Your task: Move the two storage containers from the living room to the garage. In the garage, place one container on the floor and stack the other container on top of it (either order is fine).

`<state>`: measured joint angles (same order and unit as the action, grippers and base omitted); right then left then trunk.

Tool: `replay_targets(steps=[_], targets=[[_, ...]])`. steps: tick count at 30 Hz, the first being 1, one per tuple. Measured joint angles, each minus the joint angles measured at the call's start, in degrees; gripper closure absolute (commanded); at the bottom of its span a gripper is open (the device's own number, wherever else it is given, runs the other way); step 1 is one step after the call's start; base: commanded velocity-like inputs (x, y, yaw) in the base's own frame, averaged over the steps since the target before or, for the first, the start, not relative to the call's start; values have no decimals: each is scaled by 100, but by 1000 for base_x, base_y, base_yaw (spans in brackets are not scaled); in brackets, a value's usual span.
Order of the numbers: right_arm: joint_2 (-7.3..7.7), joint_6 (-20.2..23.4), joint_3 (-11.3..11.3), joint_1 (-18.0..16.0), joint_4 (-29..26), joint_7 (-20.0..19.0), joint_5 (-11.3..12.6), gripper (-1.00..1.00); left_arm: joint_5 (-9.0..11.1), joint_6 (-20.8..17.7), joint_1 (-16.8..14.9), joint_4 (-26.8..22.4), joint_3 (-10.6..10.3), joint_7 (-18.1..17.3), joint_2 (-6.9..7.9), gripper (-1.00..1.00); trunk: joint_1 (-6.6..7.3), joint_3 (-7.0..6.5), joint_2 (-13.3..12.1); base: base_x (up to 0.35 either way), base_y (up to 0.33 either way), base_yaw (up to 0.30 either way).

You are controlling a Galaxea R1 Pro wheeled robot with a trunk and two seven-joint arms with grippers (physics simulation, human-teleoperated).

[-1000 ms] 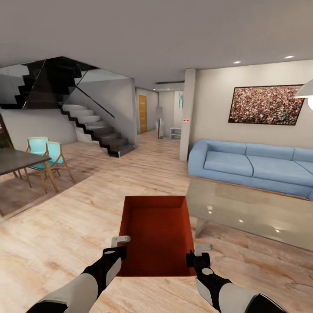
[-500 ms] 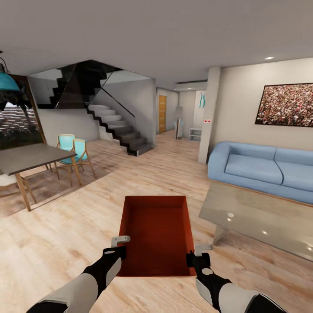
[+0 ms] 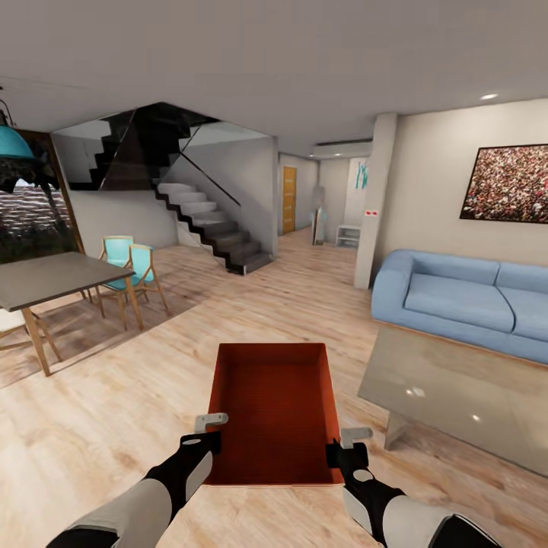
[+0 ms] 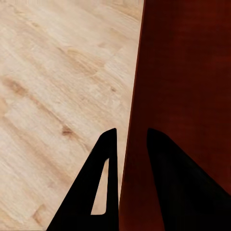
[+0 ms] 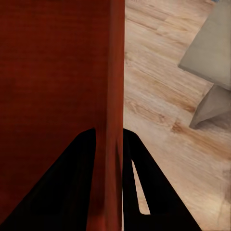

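Observation:
I carry one orange-red storage container (image 3: 274, 411) level in front of me, above the light wood-plank floor of the living room. My left gripper (image 3: 205, 430) is shut on its left wall (image 4: 132, 120), one finger on each side. My right gripper (image 3: 346, 445) is shut on its right wall (image 5: 115, 96) in the same way. The container holds nothing. The second container is out of view.
A glass coffee table (image 3: 457, 392) stands close at the right, with a blue sofa (image 3: 464, 301) behind it. A dining table (image 3: 46, 278) with turquoise chairs (image 3: 129, 266) is at the left. A staircase (image 3: 205, 221) and a hallway with an orange door (image 3: 289, 199) lie ahead.
The whole view has swung left and slightly forward: the sofa and coffee table slid right, and more of the dining table came into view. Both grippers and the container hold the same pose.

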<state>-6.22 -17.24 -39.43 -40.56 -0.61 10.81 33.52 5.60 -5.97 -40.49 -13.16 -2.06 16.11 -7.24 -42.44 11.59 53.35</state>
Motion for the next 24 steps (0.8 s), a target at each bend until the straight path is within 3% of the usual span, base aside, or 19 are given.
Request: replay_targets(steps=[15, 18, 24], targets=[[-6, 10, -18, 0, 1, 5, 18, 100, 15, 0, 0, 9, -6, -4, 6, 100, 0, 0, 0, 322, 0, 0], [-14, 19, -1, -4, -3, -9, -14, 100, 226, 6, 5, 9, -171, -53, 57, 100, 0, 0, 0, 322, 0, 0], [-14, 24, 3, -4, -6, -8, -20, 100, 88, 3, 6, 10, -41, -63, 44, 100, 0, 0, 0, 322, 0, 0]])
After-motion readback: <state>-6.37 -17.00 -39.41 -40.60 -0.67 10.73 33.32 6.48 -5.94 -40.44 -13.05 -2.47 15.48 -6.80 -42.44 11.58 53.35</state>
